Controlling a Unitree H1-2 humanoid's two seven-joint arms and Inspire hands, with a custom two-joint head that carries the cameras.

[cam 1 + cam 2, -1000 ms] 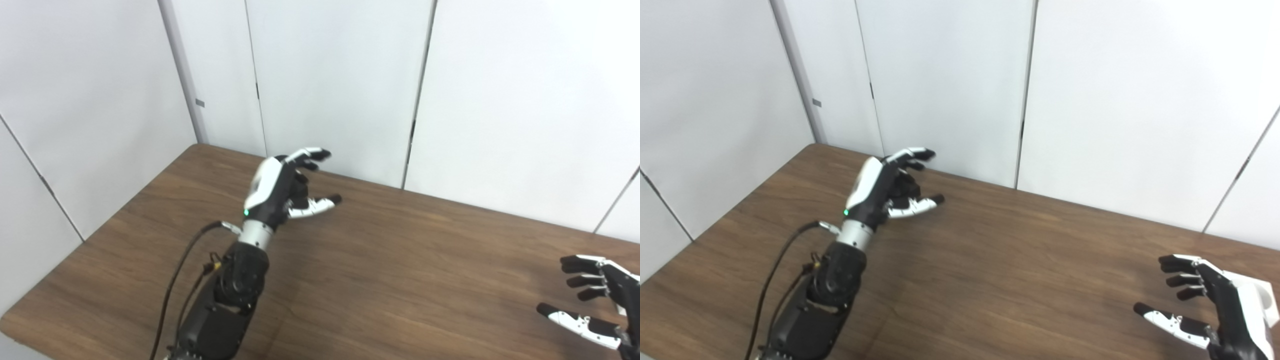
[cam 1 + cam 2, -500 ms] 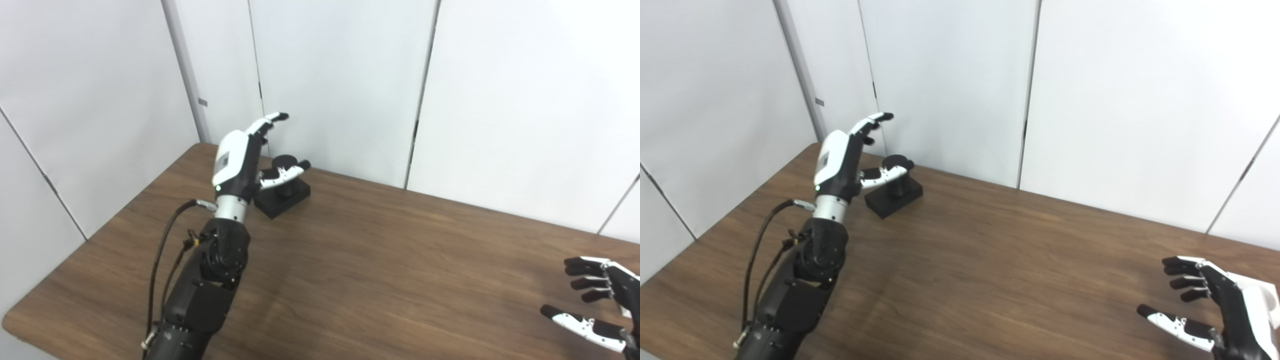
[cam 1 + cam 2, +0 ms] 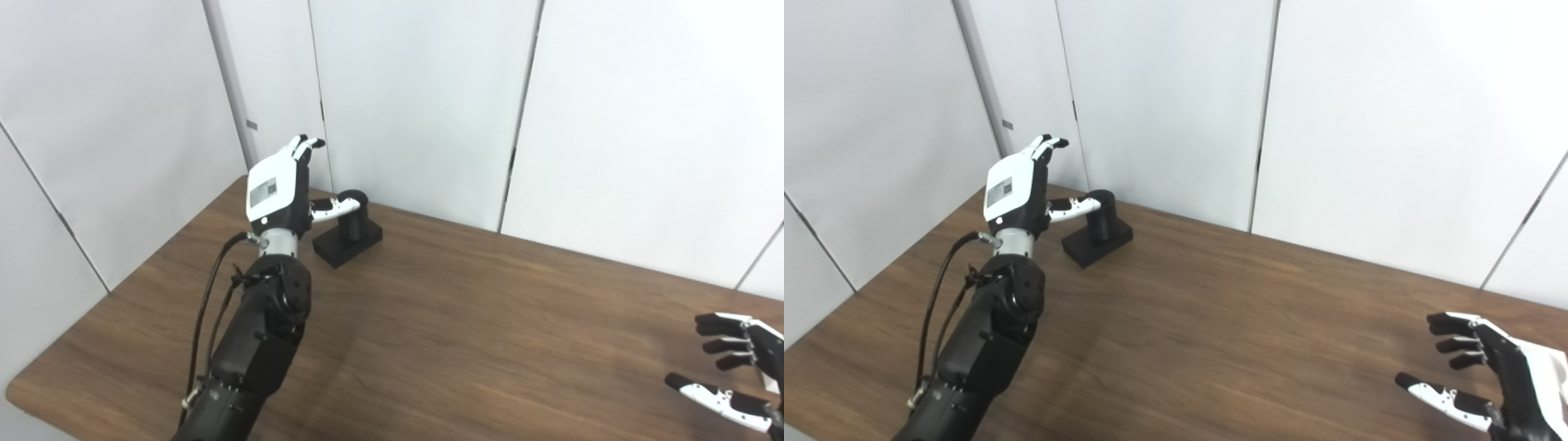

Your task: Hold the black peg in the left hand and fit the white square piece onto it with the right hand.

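Note:
The black peg stands upright on its square black base at the table's far left, near the wall. My left hand is raised just left of it, open, with fingers pointing up; its thumb reaches toward the peg's top, and I cannot tell whether it touches. At the lower right edge my right hand hovers open over the table, holding nothing. The white square piece shows partly at the right edge, behind my right hand.
The brown wooden table runs up to white wall panels right behind the peg. A black cable hangs along my left forearm. The table's left edge lies close to my left arm.
My left hand has lifted and swung left, turning its fingers upward and uncovering the peg it hid one second ago. The right hand has barely moved. The camera shifted slightly.

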